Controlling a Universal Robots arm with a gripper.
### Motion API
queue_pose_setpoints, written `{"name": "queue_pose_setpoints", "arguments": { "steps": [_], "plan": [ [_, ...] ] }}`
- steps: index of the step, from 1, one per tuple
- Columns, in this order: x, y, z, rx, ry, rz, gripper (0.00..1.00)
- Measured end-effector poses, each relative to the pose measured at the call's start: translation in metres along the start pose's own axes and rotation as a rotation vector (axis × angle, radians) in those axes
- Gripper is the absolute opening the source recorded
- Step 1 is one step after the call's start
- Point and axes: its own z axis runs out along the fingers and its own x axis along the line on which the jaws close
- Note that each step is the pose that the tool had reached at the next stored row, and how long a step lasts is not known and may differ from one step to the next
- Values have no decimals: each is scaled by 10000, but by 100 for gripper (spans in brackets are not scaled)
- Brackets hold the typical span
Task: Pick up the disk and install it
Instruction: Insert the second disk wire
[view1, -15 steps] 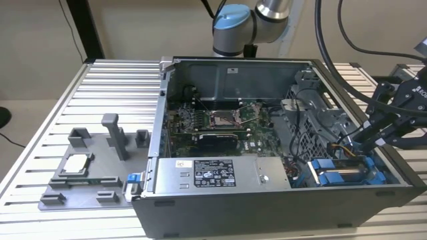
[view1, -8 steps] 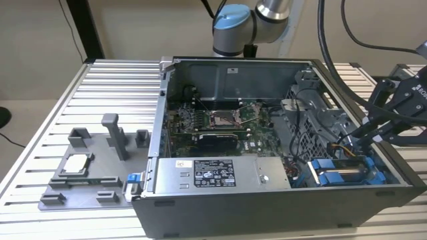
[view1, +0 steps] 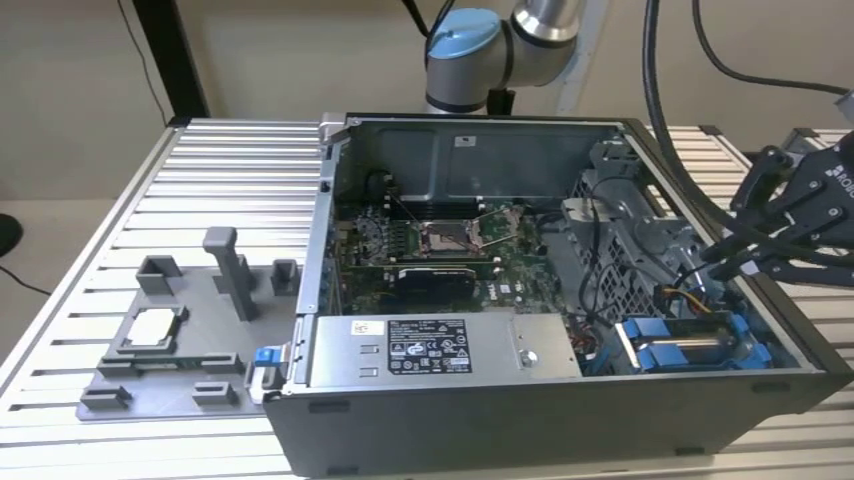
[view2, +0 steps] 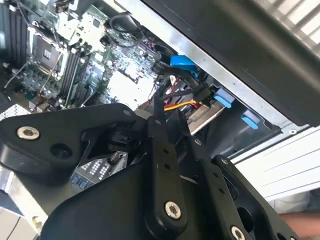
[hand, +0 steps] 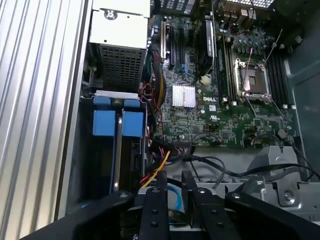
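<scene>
The disk (view1: 687, 350) sits in its blue carrier inside the drive bay, at the near corner of the open computer case on the exterior view's right. Its blue frame (hand: 132, 124) stands upright in the bay beside a second blue block, and blue tabs (view2: 222, 97) show at the bay's edge. My gripper (view1: 727, 262) hovers over the case's right wall, above and just behind the bay. The black fingers (hand: 155, 200) are open with nothing between them. Under the gripper (hand: 172, 182) run yellow and red cables (hand: 157, 170), also visible under the gripper (view2: 170, 115) in the second wrist view.
A large grey box with a black label (view1: 427, 348) fills the case's front. Behind it lies the green motherboard (view1: 441, 245) with an open socket. To the exterior view's left, a grey fixture plate (view1: 100, 398) carries posts and a small square silver chip (view1: 150, 328). The table is ribbed metal (view1: 227, 170).
</scene>
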Motion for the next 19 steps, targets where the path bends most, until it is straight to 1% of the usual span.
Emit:
{"name": "queue_pose_setpoints", "arguments": {
  "steps": [1,4,5,6,7,10,11,13,14,15,16,18,19],
  "plan": [
    [2,0,0,36,-120,-53,100],
    [7,-1,-2,130,-409,-185,100],
    [8,-3,-3,155,-485,-221,100],
    [8,-4,-3,177,-543,-247,100],
    [11,-4,-5,184,-577,-263,100],
    [14,-2,-8,183,-596,-282,100],
    [13,3,-19,203,-598,-287,100],
    [18,14,-29,346,-573,-316,100],
    [23,18,-29,435,-550,-333,100],
    [30,22,-31,506,-507,-337,100],
    [40,25,-31,541,-445,-323,100],
    [59,32,-36,586,-275,-271,100],
    [65,33,-36,601,-172,-235,100]
  ]
}}
